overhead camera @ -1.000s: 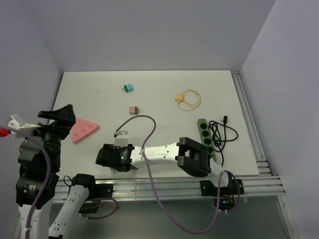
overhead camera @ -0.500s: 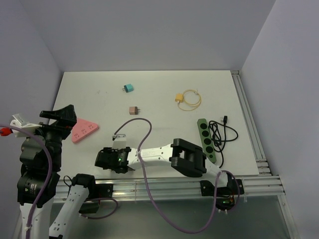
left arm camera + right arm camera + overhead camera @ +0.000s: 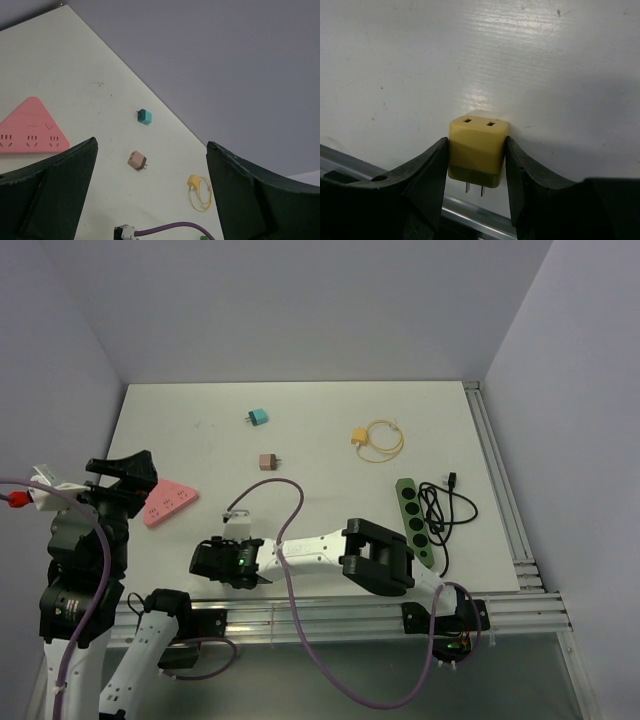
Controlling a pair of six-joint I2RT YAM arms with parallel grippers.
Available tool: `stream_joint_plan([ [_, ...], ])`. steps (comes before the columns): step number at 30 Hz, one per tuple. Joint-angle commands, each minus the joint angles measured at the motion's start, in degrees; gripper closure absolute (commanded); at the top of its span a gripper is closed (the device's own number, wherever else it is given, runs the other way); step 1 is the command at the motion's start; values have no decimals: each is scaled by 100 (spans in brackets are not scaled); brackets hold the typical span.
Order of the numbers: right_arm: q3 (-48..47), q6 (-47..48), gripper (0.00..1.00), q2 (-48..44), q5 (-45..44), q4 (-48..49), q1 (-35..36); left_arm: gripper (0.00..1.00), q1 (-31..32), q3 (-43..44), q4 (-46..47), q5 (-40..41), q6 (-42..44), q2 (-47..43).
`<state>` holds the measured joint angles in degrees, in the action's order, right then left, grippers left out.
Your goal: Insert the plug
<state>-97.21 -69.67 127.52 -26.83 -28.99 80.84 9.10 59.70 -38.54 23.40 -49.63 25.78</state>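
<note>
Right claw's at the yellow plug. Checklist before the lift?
1. Right claw on yellow plug, a finger touching each side: ok.
2. Grip sits on the plug's body, roughly centred: ok.
3. Prongs free of the fingers: ok.
4. Plug off the table: cannot tell.
5. Left claw open and empty: ok.
6. Pink power strip sockets uncovered: ok. Whether it or the green power strip is the target: cannot tell.
</note>
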Motion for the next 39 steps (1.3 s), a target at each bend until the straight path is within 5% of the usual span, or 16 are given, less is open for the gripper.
stream_joint_plan([
  [1, 298, 85, 80, -245, -42, 209, -50, 6, 13, -20, 233, -133, 251, 24],
  [6, 1360, 147, 100, -1140, -33, 929, -252, 9, 13, -195, 593, -1133, 804, 59],
  [9, 2719, 173, 100, -1975, -103, 1876, -410, 11, 12, -520, 1137, -2450, 1332, 50],
  [15, 3962, 25, 100, -3390, -331, 2320, -587, 22, 13, -750, 1701, -4928, 1570, 848],
  [22, 5175, -249, 100, -5427, -437, 2661, -788, 29, 74, -1522, 2649, -6100, 1176, 1272],
  [34, 5906, -547, 100, -7995, -1026, 1511, -991, 22, 2077, -2498, 4537, -5258, 894, 1034],
  [39, 6012, -811, 100, -8340, -947, 1502, -1000, 19, 3157, -2823, 4944, -4023, 823, 929],
])
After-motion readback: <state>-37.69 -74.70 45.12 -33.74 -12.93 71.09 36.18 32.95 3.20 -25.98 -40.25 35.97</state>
